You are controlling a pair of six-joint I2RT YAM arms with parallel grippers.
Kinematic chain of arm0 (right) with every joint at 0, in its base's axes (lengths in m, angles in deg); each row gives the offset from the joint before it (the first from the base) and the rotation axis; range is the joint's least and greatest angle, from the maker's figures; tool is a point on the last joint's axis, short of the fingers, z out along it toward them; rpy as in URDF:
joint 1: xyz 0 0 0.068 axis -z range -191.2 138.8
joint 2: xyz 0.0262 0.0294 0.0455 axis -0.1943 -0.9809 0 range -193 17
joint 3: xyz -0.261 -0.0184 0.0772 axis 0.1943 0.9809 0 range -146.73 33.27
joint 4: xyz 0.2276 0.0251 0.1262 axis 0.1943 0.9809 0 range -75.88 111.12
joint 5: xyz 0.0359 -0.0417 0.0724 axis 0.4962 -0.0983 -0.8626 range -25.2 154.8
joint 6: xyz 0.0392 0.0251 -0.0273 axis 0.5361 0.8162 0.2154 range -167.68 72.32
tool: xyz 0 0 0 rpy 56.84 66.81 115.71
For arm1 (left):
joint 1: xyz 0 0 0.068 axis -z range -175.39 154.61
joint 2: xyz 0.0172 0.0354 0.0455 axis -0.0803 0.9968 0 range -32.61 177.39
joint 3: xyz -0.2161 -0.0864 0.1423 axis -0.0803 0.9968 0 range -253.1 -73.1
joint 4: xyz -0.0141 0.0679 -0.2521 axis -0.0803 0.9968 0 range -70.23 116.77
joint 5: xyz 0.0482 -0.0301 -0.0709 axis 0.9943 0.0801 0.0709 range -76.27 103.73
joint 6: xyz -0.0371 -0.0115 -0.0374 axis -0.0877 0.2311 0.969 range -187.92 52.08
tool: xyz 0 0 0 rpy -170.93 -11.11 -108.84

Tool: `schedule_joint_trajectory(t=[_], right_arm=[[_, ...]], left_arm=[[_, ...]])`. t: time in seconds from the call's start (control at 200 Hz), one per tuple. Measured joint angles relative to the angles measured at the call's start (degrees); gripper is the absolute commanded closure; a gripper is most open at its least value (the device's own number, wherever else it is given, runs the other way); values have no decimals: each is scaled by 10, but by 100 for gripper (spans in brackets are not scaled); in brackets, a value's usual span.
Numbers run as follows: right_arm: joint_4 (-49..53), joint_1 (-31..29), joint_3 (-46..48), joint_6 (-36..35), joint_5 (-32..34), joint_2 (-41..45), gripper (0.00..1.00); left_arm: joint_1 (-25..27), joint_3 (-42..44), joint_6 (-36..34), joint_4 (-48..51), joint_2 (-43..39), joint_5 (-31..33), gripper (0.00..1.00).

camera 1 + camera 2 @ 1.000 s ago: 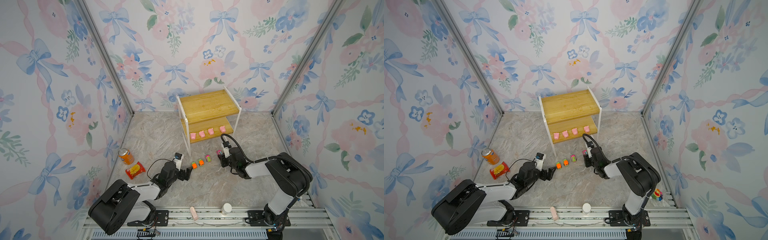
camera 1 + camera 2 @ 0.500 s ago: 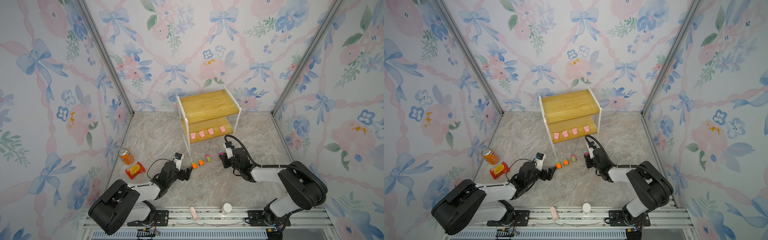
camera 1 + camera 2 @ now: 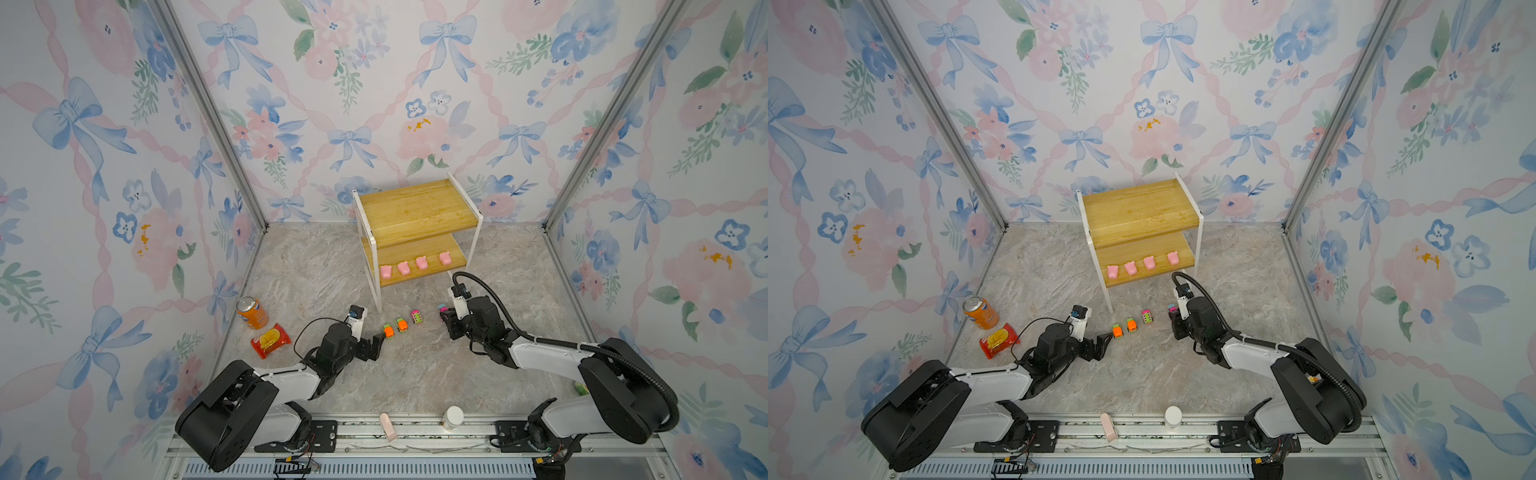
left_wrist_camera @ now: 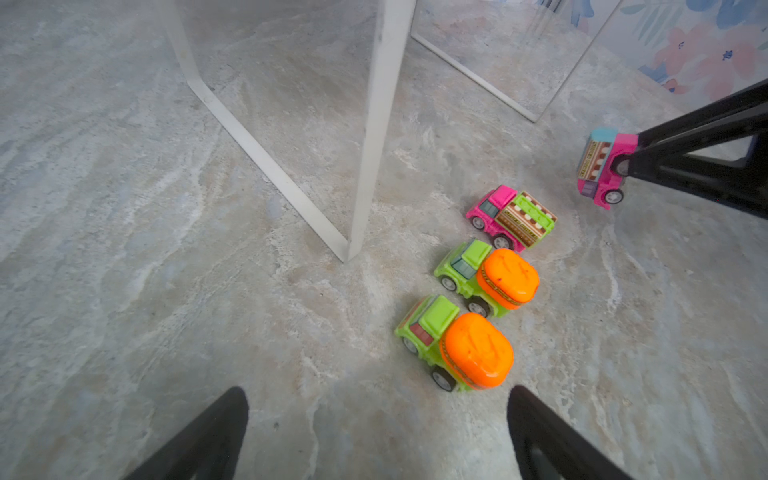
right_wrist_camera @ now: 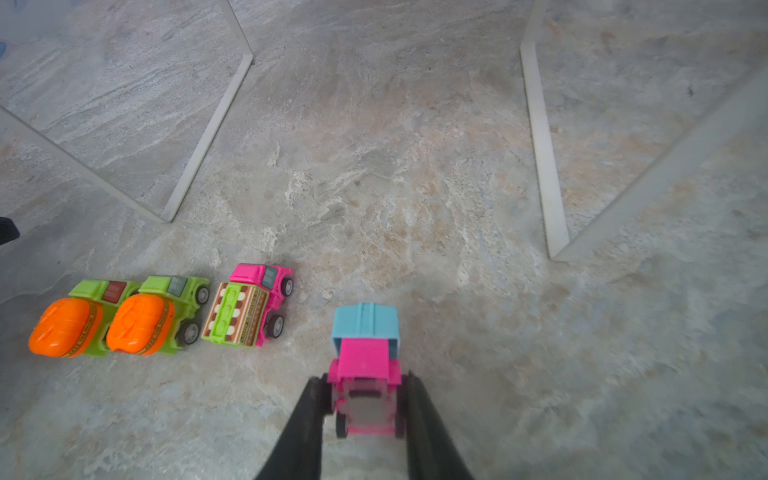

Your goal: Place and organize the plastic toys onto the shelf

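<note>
1. Bottle [image 3: 452, 417], small, white and round, stands upright on the metal rail [image 3: 419, 434] at the near edge.
2. Table [image 3: 415, 374] has a matt, marbled grey-beige stone look.
3. Left gripper [image 4: 376, 399] lies low over the table. Its black tapered fingers are spread wide with nothing between them, and their tips are just short of the orange car [image 4: 476, 353].
4. That car has a glossy, rounded orange dome on a boxy lime body. The second orange car [image 4: 507, 278], of the same shape, stands just beside it.
5. Pink-green car [image 4: 513, 218] is next in the row. It has a ribbed green top with brown-and-cream sides.
6. Right gripper [image 5: 363, 390] is clamped on the rear wheel end of the pink-teal car [image 5: 365, 332], one finger on each side. This car is held apart from the row, with its wheels off the table.
7. Can [image 3: 251, 312], orange and cylindrical, and a crinkled red bag [image 3: 270, 340] sit well to the left.
8. Shelf [image 3: 415, 208] stands just beyond the cars, with two yellowish wooden boards in a thin white metal frame.
9. Pigs [image 3: 403, 268], four of them, pale pink and smooth, are lined along the front edge of the lower board.
</note>
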Motion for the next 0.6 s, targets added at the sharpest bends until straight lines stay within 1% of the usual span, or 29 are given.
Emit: schedule_joint_trajectory(t=[0.255, 0.6], right_arm=[[-10, -10, 0, 7, -6, -33, 72], [-82, -16, -6, 22, -10, -86, 72]], left_arm=[[0, 0, 0, 0, 0, 0, 2], [0, 0, 0, 0, 0, 0, 2]])
